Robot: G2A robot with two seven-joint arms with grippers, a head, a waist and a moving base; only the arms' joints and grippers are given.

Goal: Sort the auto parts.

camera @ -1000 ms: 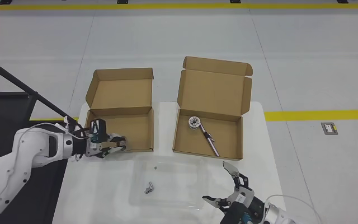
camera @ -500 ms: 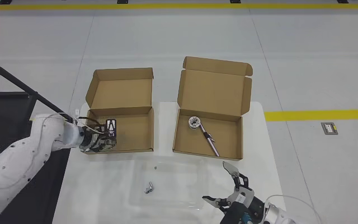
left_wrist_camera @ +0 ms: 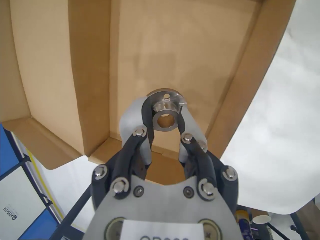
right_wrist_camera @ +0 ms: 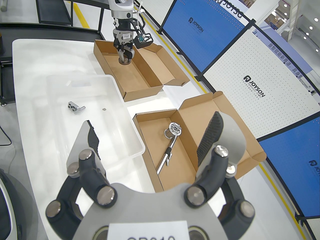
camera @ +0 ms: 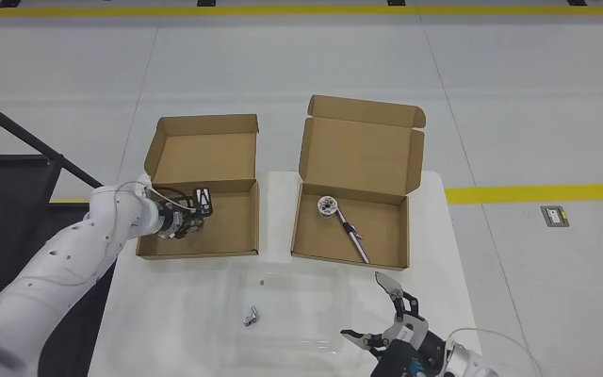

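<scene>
At a slant, left tool (left_wrist_camera: 165,119) clamps metal hub (left_wrist_camera: 166,97) inside box (left_wrist_camera: 175,38); right tool (right_wrist_camera: 153,122) spread wide.

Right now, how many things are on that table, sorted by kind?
Cardboard boxes: 2
Clear tray: 1
Round metal parts: 2 (one held by the left gripper)
Metal rod: 1
Small metal bracket: 1
Total: 7 (tiny speck in the tray left uncounted)

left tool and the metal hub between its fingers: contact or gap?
Touching. Left wrist view: the left tool has both fingers pressed against opposite sides of the metal hub, with no gap visible.
</scene>
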